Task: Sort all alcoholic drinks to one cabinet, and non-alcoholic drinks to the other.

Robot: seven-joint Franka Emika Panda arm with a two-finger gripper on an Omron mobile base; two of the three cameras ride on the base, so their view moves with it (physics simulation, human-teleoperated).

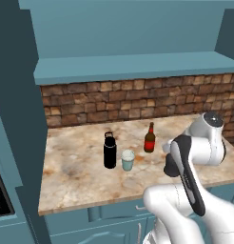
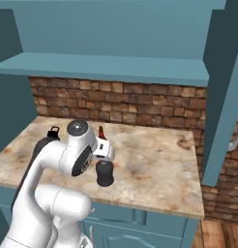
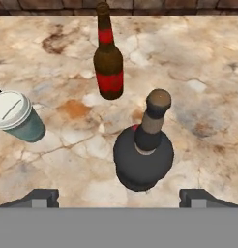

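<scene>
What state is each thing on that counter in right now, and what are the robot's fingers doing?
Beer bottle: upright on the counter, capped, untouched.
Round-bellied bottle: upright, corked, standing free ahead of the spread fingers.
Cup: upright, lid on.
Black flask: upright, cap on.
Gripper: open, holding nothing.
Wall cupboard: open-fronted, no drinks seen on its floor board.

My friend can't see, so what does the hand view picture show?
A dark squat round-bellied bottle stands upright on the marbled stone counter, just ahead of the open gripper. Behind it stands a slim red-labelled brown beer bottle, with a lidded pale cup at left.
</scene>
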